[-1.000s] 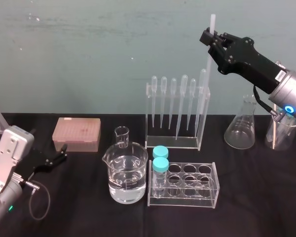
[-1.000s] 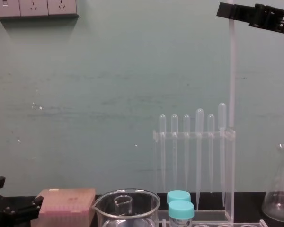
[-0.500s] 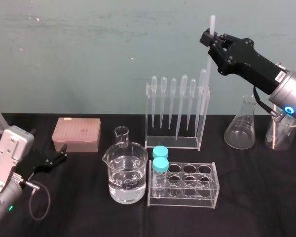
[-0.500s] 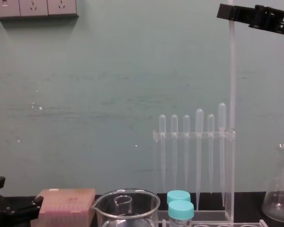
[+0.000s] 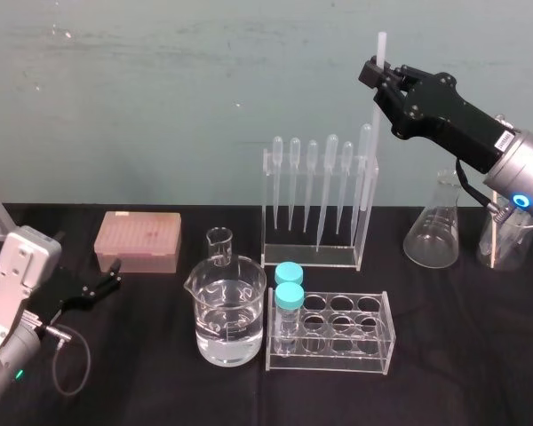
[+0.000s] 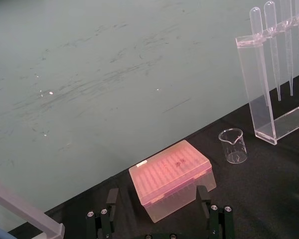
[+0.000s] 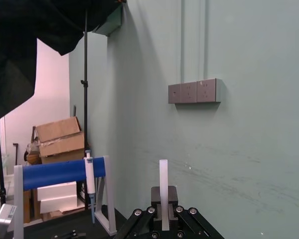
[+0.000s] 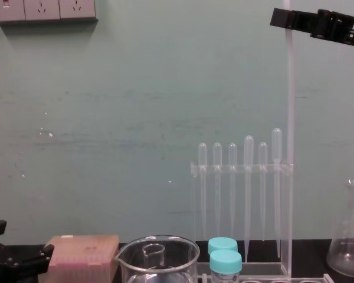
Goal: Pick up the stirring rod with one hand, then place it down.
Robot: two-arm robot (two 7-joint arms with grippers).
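Reading this as mid-put-down. The left gripper [image 5: 115, 272] is parked low by the table's near-left edge with its jaws apart and empty. The right gripper [image 5: 379, 73] is up high, jaws clamped on the stirring rod [image 8: 289, 88] near its top end. The rod is upright against the right end of the pipette rack [image 5: 315, 253], its lower end down by the rack base; I can't tell if it's clear of the table. The grasp and lift look done, while the put-down is left.

Counts:
- 1 tube rack [image 5: 338, 333] with 2 teal-capped tubes [image 5: 290, 297]
- 1 large beaker [image 5: 230, 311] of water
- 1 small beaker [image 5: 218, 247]
- 1 pink tip box [image 5: 138, 240]
- 1 flask [image 5: 433, 231]
- 6 pipettes [image 5: 312, 177]
- 1 rod
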